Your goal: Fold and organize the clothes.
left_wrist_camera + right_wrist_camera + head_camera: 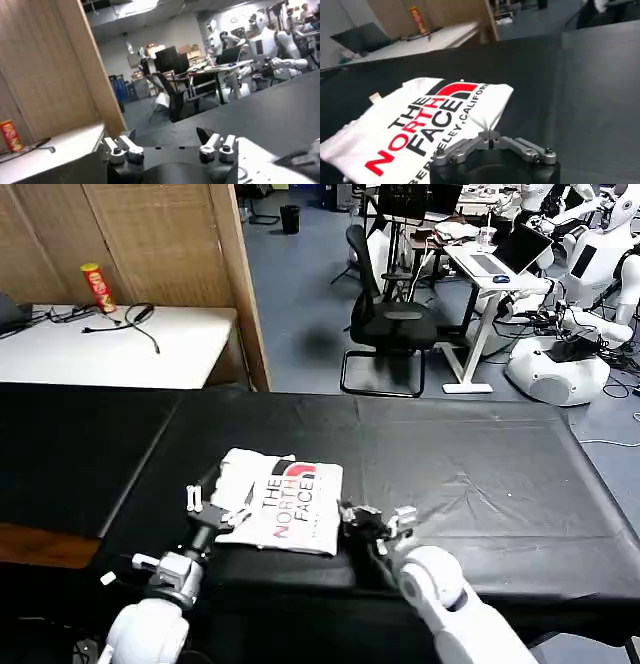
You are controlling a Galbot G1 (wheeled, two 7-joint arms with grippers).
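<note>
**Q:** Head view first: what sits nearest the robot?

**A:** Both arms reach in from the near edge of the black table (480, 474). The left gripper (212, 502) is at the left side of the folded white T-shirt (280, 504); its jaws are spread, as the left wrist view shows, with the two fingers (122, 148) standing well apart. The right gripper (375, 521) is just beside the shirt's right edge.

**Q:** And the right jaws?

**A:** Pressed together. In the right wrist view the fingertips (490, 136) meet on a small tuft of white cloth at the edge of the T-shirt (420, 125), pinching it.

**Q:** Where does the shirt lie?

**A:** Flat on the near left part of the table, folded into a compact rectangle, with "THE NORTH FACE" in black and red facing up.

**Q:** Farther back?

**A:** A white desk (120, 344) carries a red and yellow canister (97, 288) and black cables, beside a wooden partition (150, 244). Beyond the table stands a black office chair (390, 319).
</note>
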